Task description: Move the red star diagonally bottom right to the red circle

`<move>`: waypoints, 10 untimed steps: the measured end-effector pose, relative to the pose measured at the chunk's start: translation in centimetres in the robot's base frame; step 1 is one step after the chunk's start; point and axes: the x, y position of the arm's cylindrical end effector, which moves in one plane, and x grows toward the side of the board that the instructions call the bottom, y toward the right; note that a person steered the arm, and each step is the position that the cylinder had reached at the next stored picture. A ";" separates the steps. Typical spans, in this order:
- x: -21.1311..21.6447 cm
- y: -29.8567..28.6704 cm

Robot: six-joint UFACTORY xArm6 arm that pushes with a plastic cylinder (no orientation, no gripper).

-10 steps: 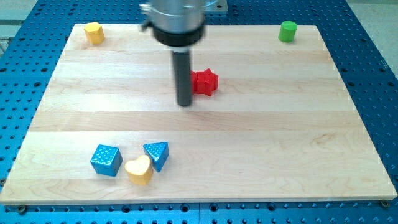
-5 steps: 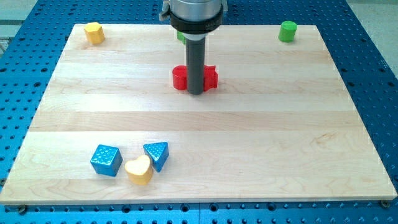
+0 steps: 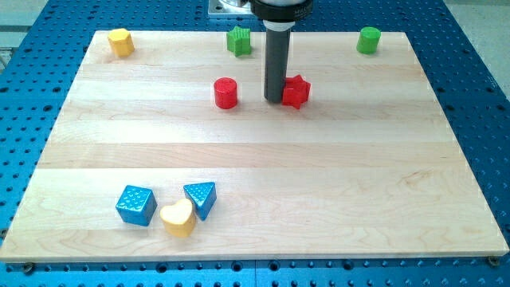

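- Red star (image 3: pixel 296 92) sits right of the red circle (image 3: pixel 226 92), touching my tip (image 3: pixel 275 100), a bare rod gripping nothing.
- Pushing rightward risks overshoot.

Red star (image 3: pixel 296 92) right of red circle (image 3: pixel 226 92)

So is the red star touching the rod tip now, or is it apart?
Touching, as far as this view shows: my tip sits directly against the left side of the red star, no board visible between them.
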 end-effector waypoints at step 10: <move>-4.6 4.4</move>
